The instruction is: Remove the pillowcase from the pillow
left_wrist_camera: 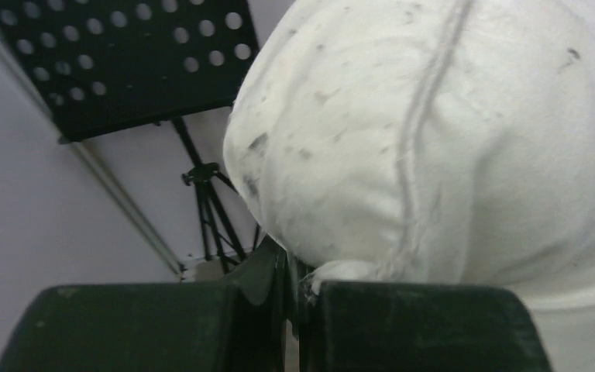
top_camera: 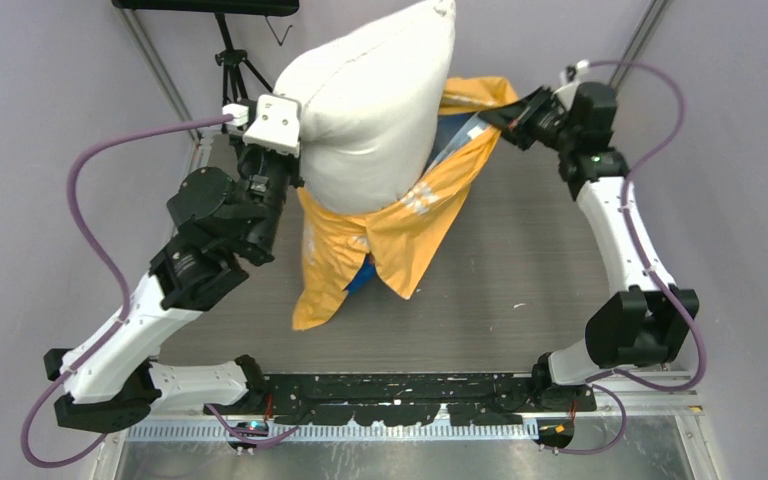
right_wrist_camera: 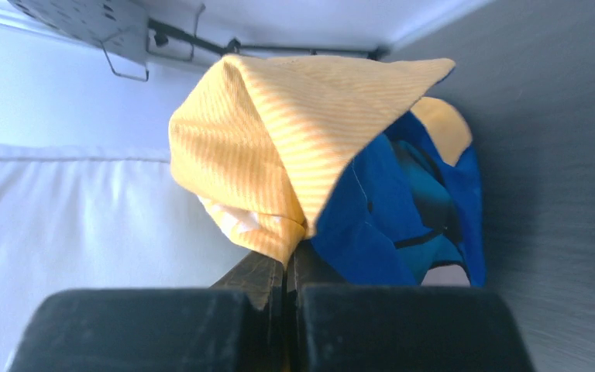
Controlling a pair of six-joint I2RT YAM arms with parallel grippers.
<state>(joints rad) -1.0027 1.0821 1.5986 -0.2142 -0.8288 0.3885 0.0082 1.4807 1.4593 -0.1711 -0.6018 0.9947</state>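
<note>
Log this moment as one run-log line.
left gripper: shut on pillow corner | right gripper: shut on pillowcase edge, far right | pillow: lifted, lower end inside pillowcase | status: pillowcase not yet off

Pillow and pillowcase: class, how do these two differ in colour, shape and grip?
Colour: the pillow is white with dark specks; the pillowcase is orange-yellow, blue inside.
Shape: the pillow is plump; the pillowcase hangs thin and limp.
Grip: the left jaws pinch the pillow, the right jaws pinch the pillowcase.
Shared: both are cloth, each held by shut jaws.
</note>
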